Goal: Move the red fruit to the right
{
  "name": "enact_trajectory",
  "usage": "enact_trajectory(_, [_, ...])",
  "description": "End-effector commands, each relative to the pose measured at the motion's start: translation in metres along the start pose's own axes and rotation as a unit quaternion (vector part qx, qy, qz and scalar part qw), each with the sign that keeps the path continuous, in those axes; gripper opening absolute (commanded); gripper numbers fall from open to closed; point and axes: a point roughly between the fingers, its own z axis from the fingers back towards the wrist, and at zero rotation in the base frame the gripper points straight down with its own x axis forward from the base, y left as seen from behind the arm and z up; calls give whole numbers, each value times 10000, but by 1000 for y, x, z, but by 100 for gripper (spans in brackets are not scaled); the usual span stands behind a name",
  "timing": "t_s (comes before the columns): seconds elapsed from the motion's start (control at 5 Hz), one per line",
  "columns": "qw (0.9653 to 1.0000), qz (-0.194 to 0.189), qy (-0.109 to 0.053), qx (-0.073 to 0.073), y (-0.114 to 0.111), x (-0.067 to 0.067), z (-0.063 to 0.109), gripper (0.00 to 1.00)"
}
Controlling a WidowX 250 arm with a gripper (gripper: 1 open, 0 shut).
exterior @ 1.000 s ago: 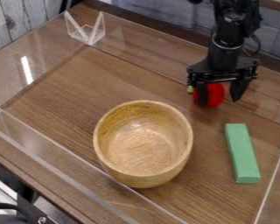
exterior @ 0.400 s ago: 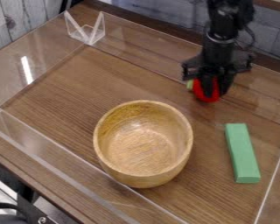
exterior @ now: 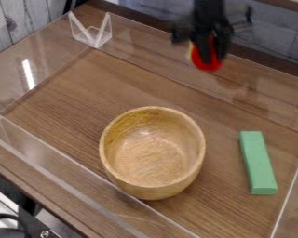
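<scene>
So the red fruit (exterior: 209, 58) is seen up off the wooden table (exterior: 101, 98), pinched in the gripper (exterior: 209, 48) near the back of the scene, above and a bit right of the wooden bowl (exterior: 153, 152). The jaws are closed in narrow around it, one finger down each side, and the lower half of the fruit is left poking out beneath the fingertips. The picture is a bit blurred up there so the exact contact spots can't be made out. Judging by the size, very little weight is expected, and being carried clear of the table by a two-finger pinch fits that. The skin looks glossy and rounded though, so it's probably slippery, and a squeeze off the widest part could get it squirted out like a wet soap bar. The best hold is reckoned to be right across the fat middle, which is roughly where it seems to be taken now. Whether it's soft or a hard plastic toy can't be told from here, so a gentle grip is the safer bet. As for containers, only the bowl is on the table, and nothing is seen inside it, just bare wood grain. A green block (exterior: 255, 162) is lying flat to the right of the bowl, well apart from the fruit, and a clear wall (exterior: 52, 177) is standing around the table edge
</scene>
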Motion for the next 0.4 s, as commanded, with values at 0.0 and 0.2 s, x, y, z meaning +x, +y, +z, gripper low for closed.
enact_trajectory(0.0, [9990,-167,-232,-345,15,4,31,0])
enact_trajectory(0.2, [9981,-493,-236,-282,49,4,35,0])
